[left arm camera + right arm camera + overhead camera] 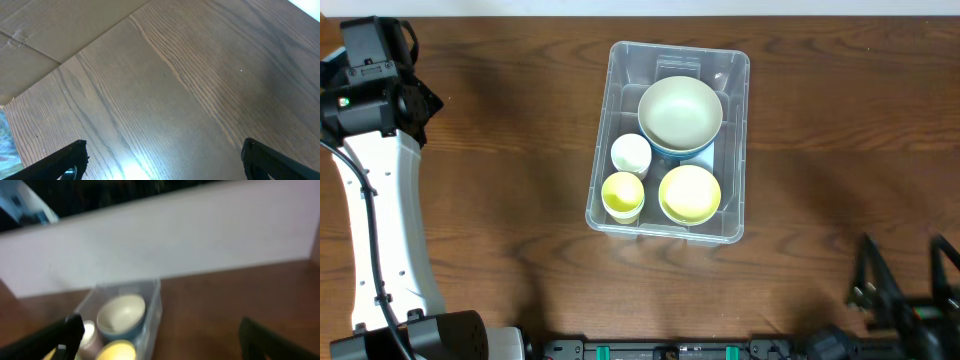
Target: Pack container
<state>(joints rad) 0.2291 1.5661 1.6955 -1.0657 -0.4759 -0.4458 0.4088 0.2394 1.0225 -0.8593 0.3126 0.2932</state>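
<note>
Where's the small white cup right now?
In the overhead view, the white cup stands inside the container, on its left side, between the big pale bowl and the yellow cup.

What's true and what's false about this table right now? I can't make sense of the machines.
1. The clear container has four pieces of tableware in it. True.
2. The biggest bowl is red inside. False: it is cream inside and blue outside.
3. The left gripper and the right gripper are both open and empty. True.
4. The yellow cup stands outside the container. False: it stands inside, next to the white cup.
</note>
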